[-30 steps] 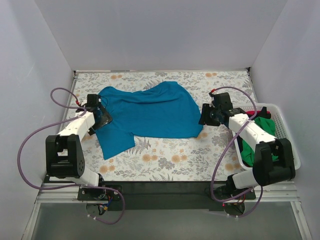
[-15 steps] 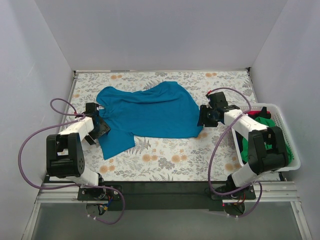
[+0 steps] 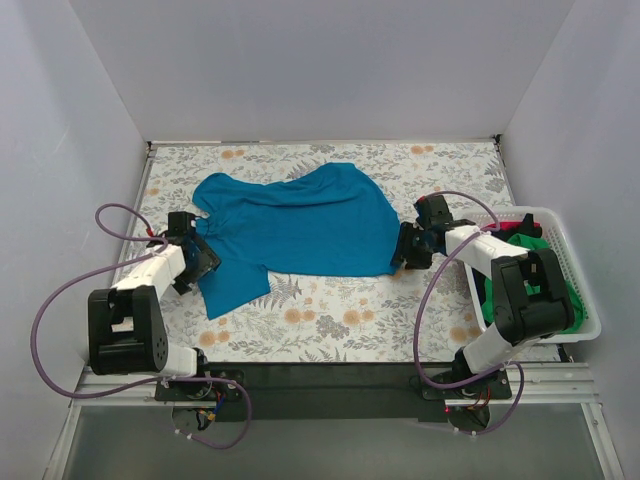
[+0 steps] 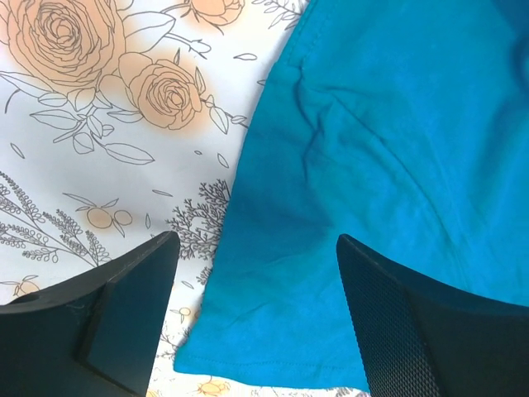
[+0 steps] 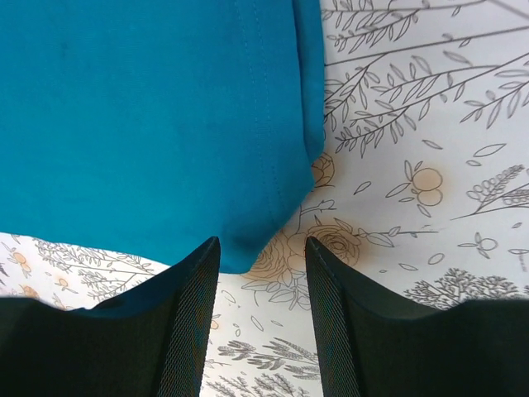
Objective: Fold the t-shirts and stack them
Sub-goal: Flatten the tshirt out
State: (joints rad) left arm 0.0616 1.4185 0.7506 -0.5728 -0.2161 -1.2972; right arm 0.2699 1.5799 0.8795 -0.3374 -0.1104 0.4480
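We are noting one teal-blue t-shirt (image 3: 295,225) lying spread and unfolded, a little rumpled, across the middle of the floral table cover (image 3: 330,315). Two more t-shirts, a green one (image 3: 540,250) and a red-magenta one (image 3: 515,228), are sitting bunched in the white basket (image 3: 583,290) at the right edge, well apart from the working area. Nothing is being stacked yet, so we are judging the task to be near its start.

The left gripper (image 3: 197,262) is hanging low at the teal shirt's near-left corner. Through its wrist camera we are seeing the jaws standing wide, one finger over bare cover and the other over cloth, with the hemmed edge running between them. They are holding nothing.

The right gripper (image 3: 408,250) is sitting at the shirt's near-right corner. Its jaws are standing about half apart, with the hem corner lying flat in the gap. As far as we can tell, they are not pinching it.

We are reading the placement this way: each arm is lining up on an opposite corner so that both can take the cloth together and carry one edge over in an even fold. The shirt is lying flat, which is giving the fingers a clean hem to slide under.

We are finding no brand, label or legible writing on the shirts, basket or cover.
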